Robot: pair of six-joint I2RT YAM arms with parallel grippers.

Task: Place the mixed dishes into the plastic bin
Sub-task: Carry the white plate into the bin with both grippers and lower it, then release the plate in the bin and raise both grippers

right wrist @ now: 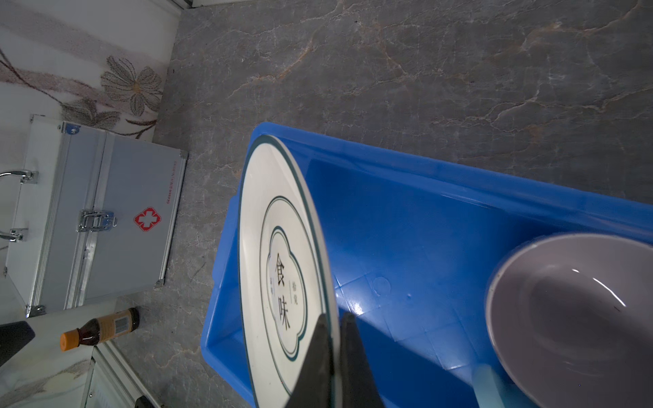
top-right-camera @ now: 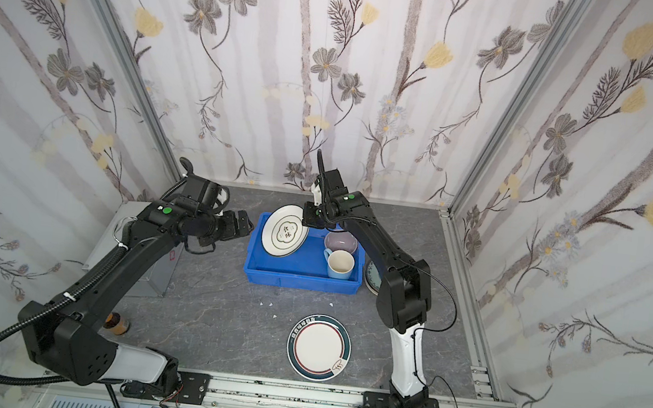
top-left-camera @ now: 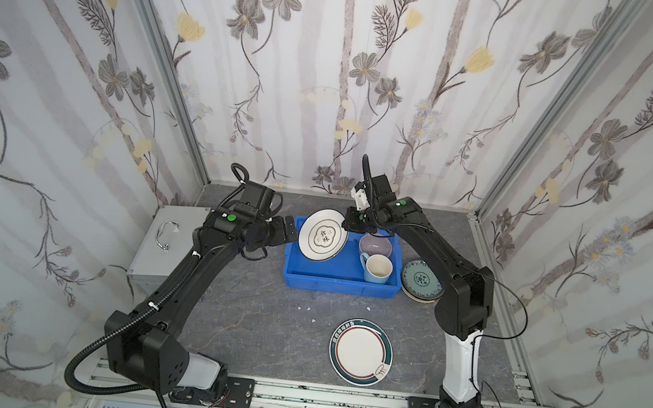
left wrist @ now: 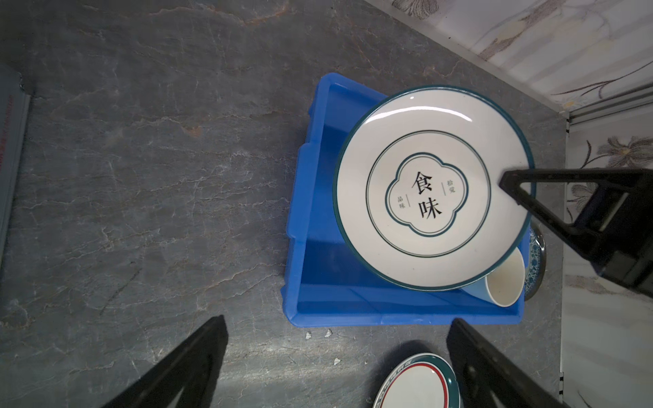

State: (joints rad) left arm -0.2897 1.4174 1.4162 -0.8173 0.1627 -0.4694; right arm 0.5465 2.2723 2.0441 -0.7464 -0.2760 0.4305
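Observation:
My right gripper (right wrist: 334,318) is shut on the rim of a white plate (top-left-camera: 322,236) with a teal edge and black characters. It holds the plate tilted on edge over the left end of the blue plastic bin (top-left-camera: 338,288). A lilac bowl (top-left-camera: 375,245) and a pale blue mug (top-left-camera: 378,268) sit in the bin's right end. My left gripper (top-left-camera: 290,228) hovers open just left of the bin, with nothing between its fingers (left wrist: 212,339). Another plate (top-left-camera: 360,351), with a green and red rim, lies flat on the table in front. Teal-patterned plates (top-left-camera: 421,282) are stacked right of the bin.
A grey metal case (top-left-camera: 163,241) with a handle stands at the left wall. A small brown bottle (top-right-camera: 116,322) with an orange cap stands near my left arm's base. Small white chips (left wrist: 318,333) lie on the grey stone table in front of the bin.

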